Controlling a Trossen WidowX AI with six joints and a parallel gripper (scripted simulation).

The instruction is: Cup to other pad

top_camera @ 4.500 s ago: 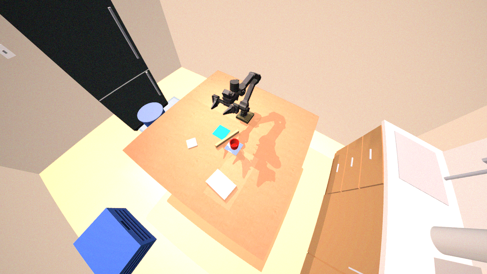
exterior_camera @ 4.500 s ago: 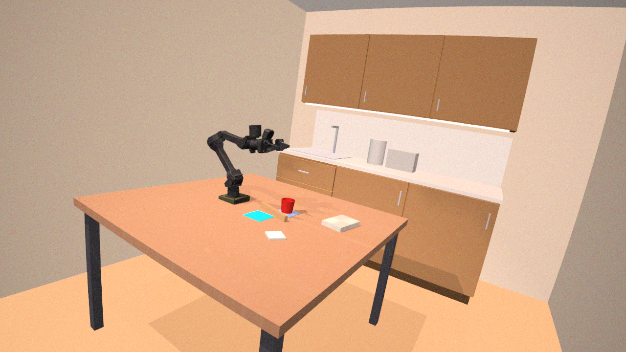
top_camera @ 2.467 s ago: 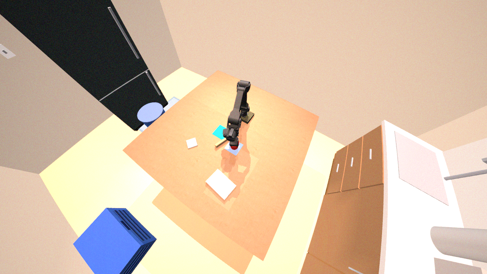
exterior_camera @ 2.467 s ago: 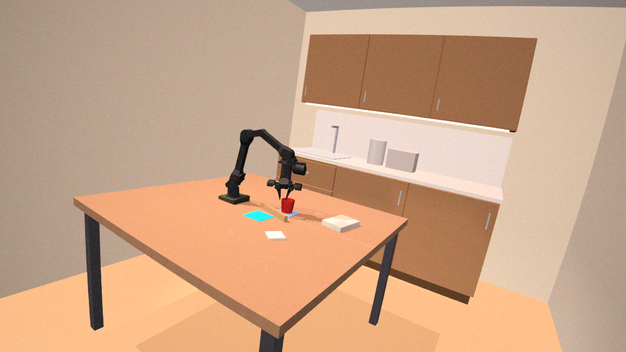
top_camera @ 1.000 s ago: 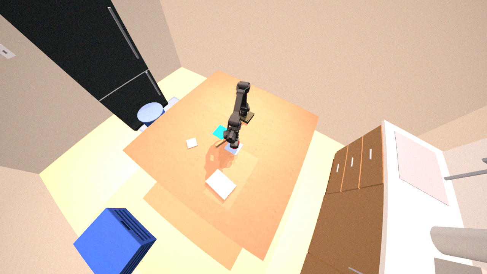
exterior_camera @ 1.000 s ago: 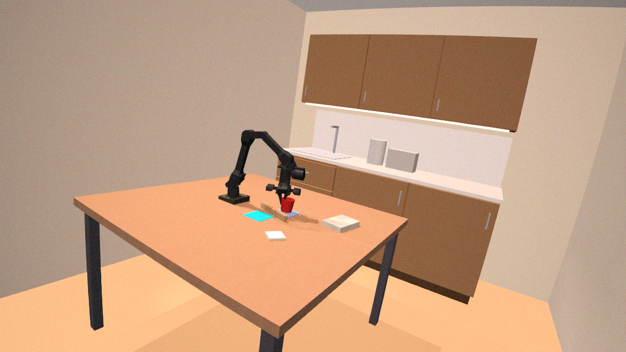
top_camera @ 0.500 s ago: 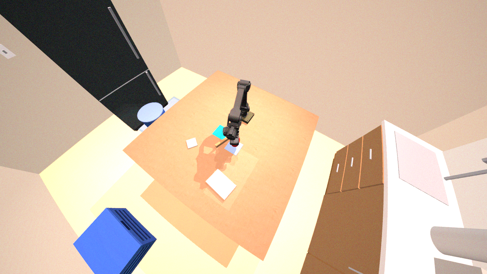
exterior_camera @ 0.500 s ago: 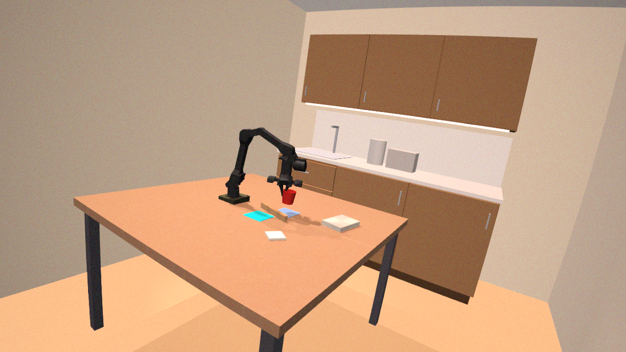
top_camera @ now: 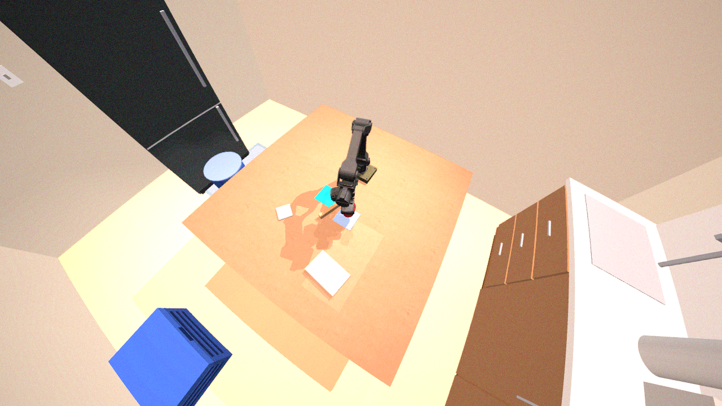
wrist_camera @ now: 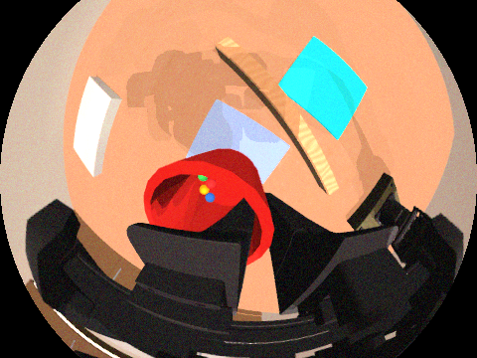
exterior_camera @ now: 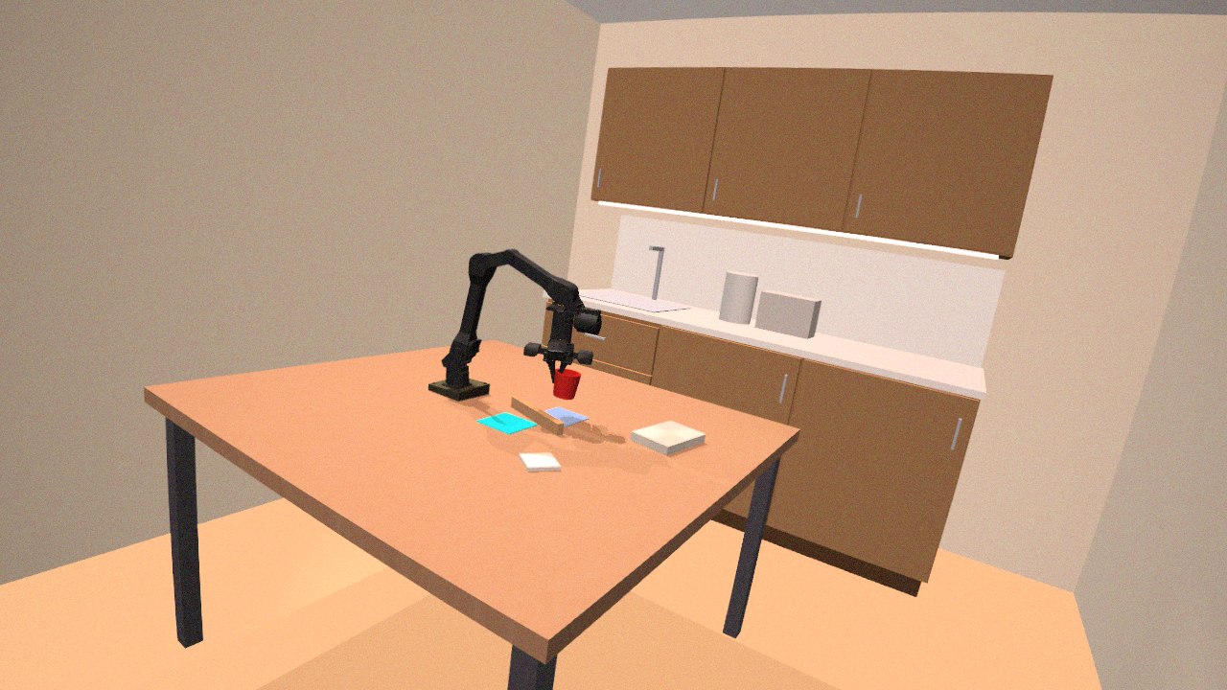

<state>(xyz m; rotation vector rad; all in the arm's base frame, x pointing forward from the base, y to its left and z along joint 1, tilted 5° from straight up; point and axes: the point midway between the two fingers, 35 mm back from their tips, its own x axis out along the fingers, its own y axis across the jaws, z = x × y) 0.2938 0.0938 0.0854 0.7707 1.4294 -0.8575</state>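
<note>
The gripper (exterior_camera: 557,370) was clamped on the rim of the red cup (exterior_camera: 566,384), held above the pale pad (exterior_camera: 567,416); the turquoise pad (exterior_camera: 506,422) lay beyond the wooden bar (exterior_camera: 537,416).

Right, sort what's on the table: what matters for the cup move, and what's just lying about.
Job:
red cup with marbles
end effector, gripping the cup's rim
pale blue pad
cyan pad
wooden bar between the pads

Lying about:
small white block
larger white block
</note>
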